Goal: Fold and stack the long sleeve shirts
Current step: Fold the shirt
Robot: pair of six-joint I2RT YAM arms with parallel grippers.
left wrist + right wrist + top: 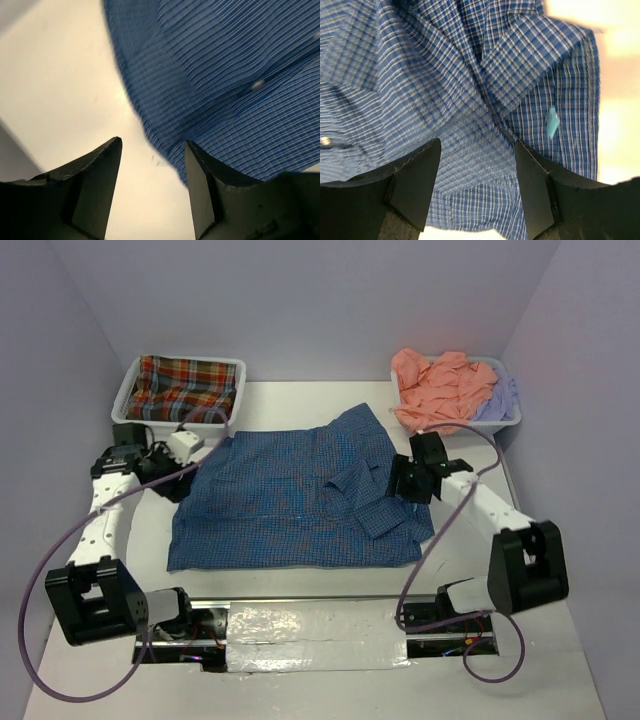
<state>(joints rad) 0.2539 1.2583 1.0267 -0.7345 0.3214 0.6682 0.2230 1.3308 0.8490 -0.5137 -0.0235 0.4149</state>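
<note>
The blue fine-checked shirt (290,505) lies spread on the table, its right part folded over with a cuff on top. My left gripper (183,472) is open at the shirt's upper left edge; in the left wrist view (152,150) the jaws stand over the cloth edge (210,90), which runs between the two fingers. My right gripper (400,483) is open over the shirt's folded right side (470,100), holding nothing. A red-green plaid shirt (185,388) lies in the left tray. Salmon orange (440,388) and pale lavender (497,400) shirts fill the right tray.
A white tray (128,390) stands at the back left and another white tray (512,418) at the back right. Purple walls close in the table on three sides. Purple cables loop from both arms. Silver tape (315,625) runs along the near edge.
</note>
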